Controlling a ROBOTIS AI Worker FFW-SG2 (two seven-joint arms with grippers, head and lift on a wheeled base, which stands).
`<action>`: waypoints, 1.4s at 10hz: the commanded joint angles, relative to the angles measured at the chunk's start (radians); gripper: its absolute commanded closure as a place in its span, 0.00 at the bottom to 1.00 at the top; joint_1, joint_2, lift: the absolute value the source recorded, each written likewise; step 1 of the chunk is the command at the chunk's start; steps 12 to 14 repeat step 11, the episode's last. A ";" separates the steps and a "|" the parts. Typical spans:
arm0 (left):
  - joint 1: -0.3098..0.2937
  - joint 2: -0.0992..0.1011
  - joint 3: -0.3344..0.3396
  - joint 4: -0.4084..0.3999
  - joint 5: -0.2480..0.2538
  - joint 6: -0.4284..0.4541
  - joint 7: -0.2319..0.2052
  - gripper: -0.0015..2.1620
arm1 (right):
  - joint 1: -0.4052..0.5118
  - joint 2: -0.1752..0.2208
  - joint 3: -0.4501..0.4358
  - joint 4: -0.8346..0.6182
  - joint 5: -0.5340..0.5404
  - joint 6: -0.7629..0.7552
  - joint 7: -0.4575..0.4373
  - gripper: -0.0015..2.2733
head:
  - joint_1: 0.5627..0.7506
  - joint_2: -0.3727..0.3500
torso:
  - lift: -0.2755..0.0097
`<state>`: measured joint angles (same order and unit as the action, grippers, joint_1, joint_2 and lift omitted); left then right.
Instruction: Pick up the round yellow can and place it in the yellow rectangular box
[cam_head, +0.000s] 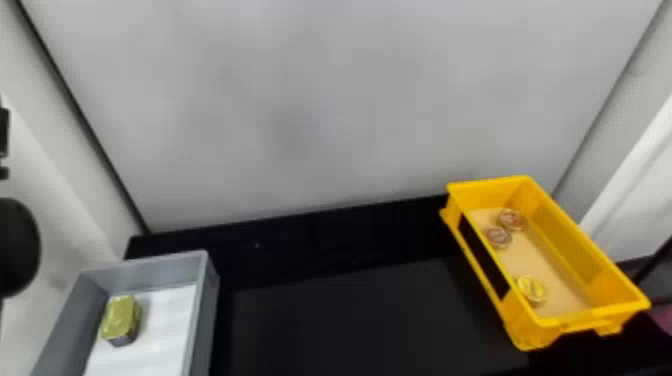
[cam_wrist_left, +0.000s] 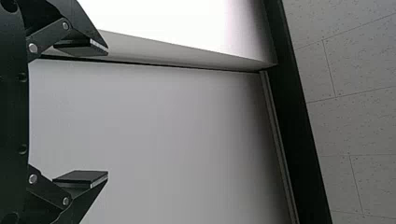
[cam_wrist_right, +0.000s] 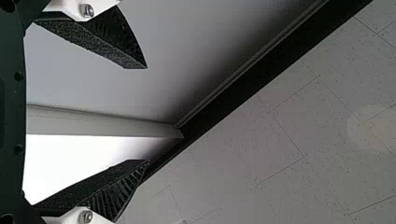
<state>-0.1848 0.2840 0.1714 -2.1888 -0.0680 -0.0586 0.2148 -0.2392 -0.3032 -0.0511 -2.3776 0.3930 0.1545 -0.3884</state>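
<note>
The round yellow can (cam_head: 531, 289) lies inside the yellow rectangular box (cam_head: 590, 235), by its near left corner in the head view. At that view's left edge, dark parts of my left arm (cam_head: 17, 247) stand beyond the grey box, well away from the can. My left gripper (cam_wrist_left: 95, 113) is open in the left wrist view, with bare wall between its fingers. In the right wrist view my right gripper (cam_wrist_right: 145, 115) is also open and holds nothing; wall and ceiling lie past it.
Two reddish round cans (cam_head: 511, 219) sit toward the far end of the yellow box. A grey box (cam_head: 200, 310) at the left holds a rectangular can with a yellowish lid (cam_head: 121, 317). Between both boxes lies the black tabletop (cam_head: 360, 310), with a pale wall (cam_head: 320, 100) behind it.
</note>
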 joint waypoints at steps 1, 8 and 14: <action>0.005 0.000 0.000 0.004 0.001 -0.004 0.002 0.15 | 0.001 0.001 0.004 0.006 0.004 -0.001 0.000 0.03 | 0.95 0.54 | 0.96; -0.005 -0.014 -0.012 0.012 -0.004 0.005 0.011 0.15 | -0.003 -0.001 0.008 0.012 0.008 -0.012 -0.009 0.03 | 0.95 0.54 | 0.96; -0.002 0.012 0.010 -0.029 -0.006 0.034 0.012 0.15 | -0.029 -0.004 0.031 -0.006 0.006 0.025 -0.003 0.03 | 0.95 0.54 | 0.96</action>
